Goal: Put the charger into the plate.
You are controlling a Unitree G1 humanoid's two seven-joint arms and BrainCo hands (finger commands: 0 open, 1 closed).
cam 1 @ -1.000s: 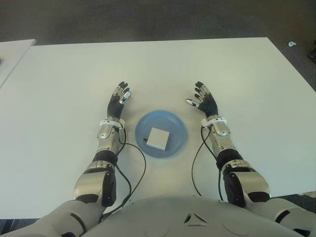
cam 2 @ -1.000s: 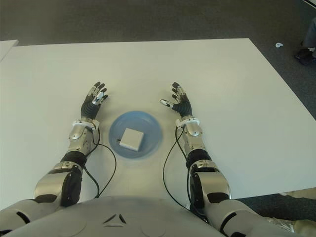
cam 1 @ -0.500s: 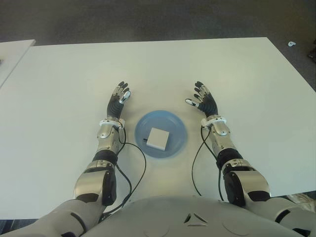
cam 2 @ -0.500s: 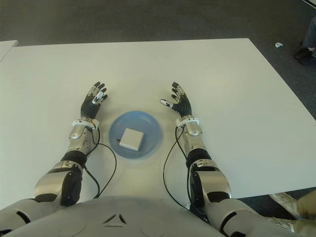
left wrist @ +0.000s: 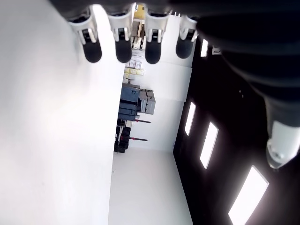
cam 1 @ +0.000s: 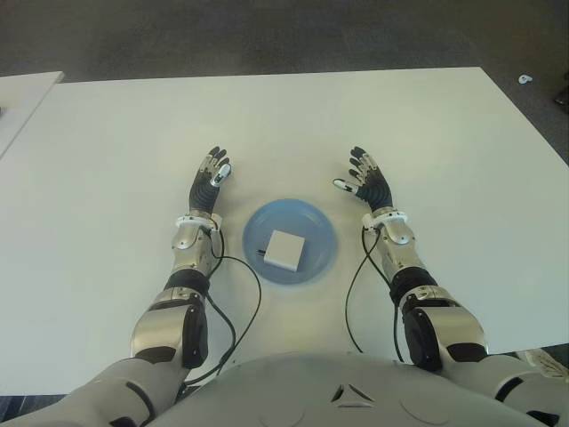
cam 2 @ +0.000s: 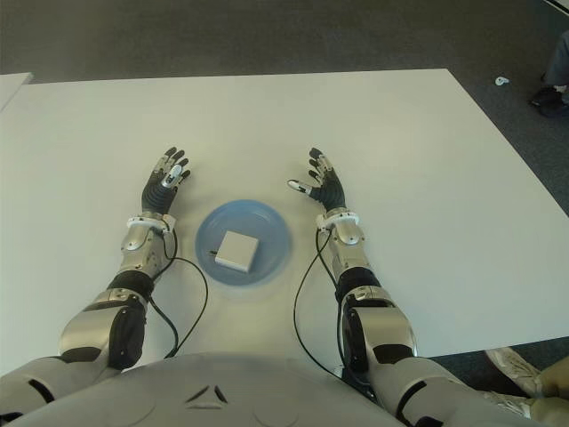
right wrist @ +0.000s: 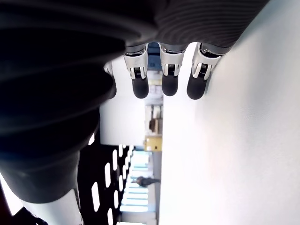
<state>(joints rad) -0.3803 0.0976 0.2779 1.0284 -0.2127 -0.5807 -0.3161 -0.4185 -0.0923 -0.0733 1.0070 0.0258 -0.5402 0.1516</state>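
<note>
A white square charger (cam 1: pixel 285 251) lies flat inside the blue plate (cam 1: pixel 318 229) on the white table, straight ahead of my body. My left hand (cam 1: pixel 208 180) is open, fingers spread, to the left of the plate and apart from it. To the right of the plate my right hand (cam 1: pixel 364 181) is also open, holding nothing. Both wrist views show straight fingers (left wrist: pixel 123 43) (right wrist: pixel 168 70) over bare table, with no object between them.
The white table (cam 1: pixel 444 133) stretches wide around the plate. Black cables (cam 1: pixel 240 302) run from each forearm along the table near the plate. Dark floor lies beyond the far edge, and another table's corner (cam 1: pixel 22 93) shows at far left.
My left hand has shifted slightly to the left, away from the plate. The right hand, plate and charger have not moved.
</note>
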